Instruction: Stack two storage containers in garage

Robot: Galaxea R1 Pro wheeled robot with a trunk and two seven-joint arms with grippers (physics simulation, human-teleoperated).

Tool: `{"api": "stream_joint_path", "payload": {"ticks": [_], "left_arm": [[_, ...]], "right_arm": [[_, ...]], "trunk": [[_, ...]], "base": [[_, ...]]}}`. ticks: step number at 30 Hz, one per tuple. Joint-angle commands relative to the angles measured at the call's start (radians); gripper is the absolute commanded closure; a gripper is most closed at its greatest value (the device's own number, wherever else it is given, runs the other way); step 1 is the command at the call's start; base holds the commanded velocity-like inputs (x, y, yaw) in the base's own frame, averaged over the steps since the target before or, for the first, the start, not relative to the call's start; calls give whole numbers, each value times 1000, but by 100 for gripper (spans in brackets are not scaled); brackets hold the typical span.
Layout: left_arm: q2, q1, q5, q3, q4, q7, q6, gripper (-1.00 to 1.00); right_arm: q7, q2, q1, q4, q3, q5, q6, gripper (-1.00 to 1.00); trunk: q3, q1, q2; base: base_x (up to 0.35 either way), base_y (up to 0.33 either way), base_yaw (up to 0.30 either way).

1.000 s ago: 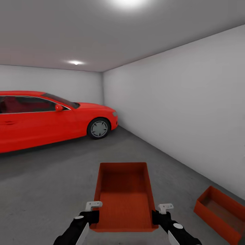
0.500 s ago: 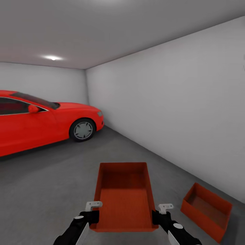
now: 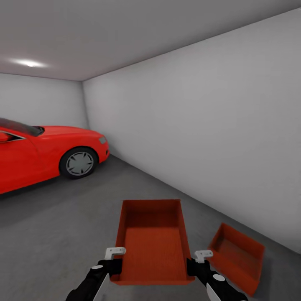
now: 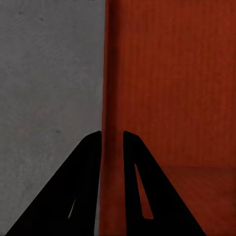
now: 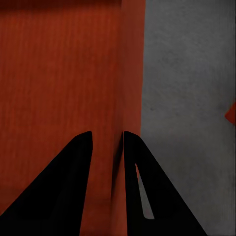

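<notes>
Garage interior: white walls, grey ceiling, dark grey concrete floor (image 3: 62, 225); red car (image 3: 37, 154) parked at far left, front wheel facing the camera.

Held container (image 3: 152, 242): orange-red open-top bin, carried level in front of the robot between both arms, above the floor; interior empty.

Left gripper (image 3: 113, 261): jaws closed down on the bin's left wall near its close corner; left wrist view shows the two dark fingers (image 4: 86, 182) straddling the thin wall of the held container (image 4: 172, 88), one outside over concrete, one inside.

Right gripper (image 3: 196, 263): jaws likewise clamped on the right wall; right wrist view shows the wall of the held container (image 5: 64, 73) pinched between the fingers (image 5: 142, 187).

Second container (image 3: 236, 257): on the floor to the right, near the white wall (image 3: 200, 125), just beside the held bin's right side; sits upright, open top facing up.
</notes>
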Motion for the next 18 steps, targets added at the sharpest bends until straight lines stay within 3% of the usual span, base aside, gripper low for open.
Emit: {"api": "stream_joint_path", "payload": {"ticks": [1,18], "left_arm": [[21,0,4,-5,-5,3,5,100],[22,0,4,-5,-5,3,5,100]], "right_arm": [[12,-5,0,5,13,0,-3,100],[12,-5,0,5,13,1,-3,100]], "trunk": [[-1,1,-1],[-2,1,-1]], "base": [[322,-134,-263],[323,-95,-274]]}}
